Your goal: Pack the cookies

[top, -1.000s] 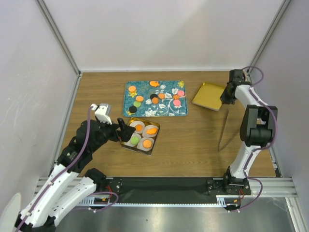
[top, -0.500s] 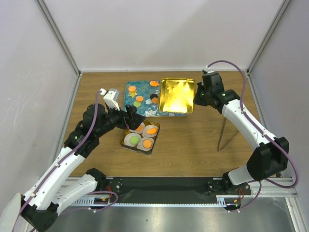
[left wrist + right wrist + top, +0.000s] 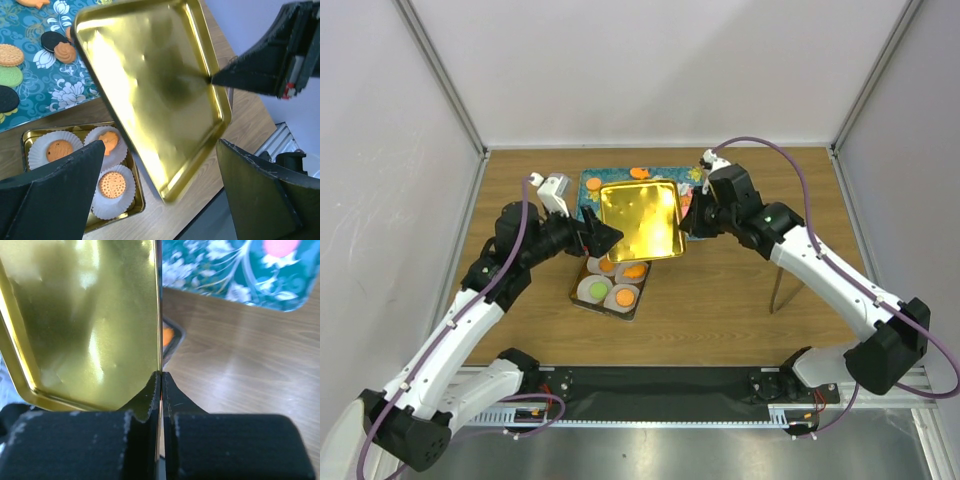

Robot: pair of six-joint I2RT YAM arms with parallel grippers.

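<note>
Nearest, a gold tin [image 3: 23,142] is set on the wooden tabletop [image 3: 720,300]. It is lined with white paper cups [image 3: 100,207], in which orange cookies [image 3: 112,184] and a green one [image 3: 598,290] are seen. Long metal tweezers [image 3: 782,270] are laid well apart to its right. Just beyond, a gold lid [image 3: 640,220] is held tilted above the tin's far part, its right rim clamped between the jaws of the right gripper [image 3: 160,382]. The left gripper [image 3: 598,235] is poised at the lid's left edge, jaws spread apart. Farthest, more cookies are scattered on the teal floral tray [image 3: 50,85].
</note>
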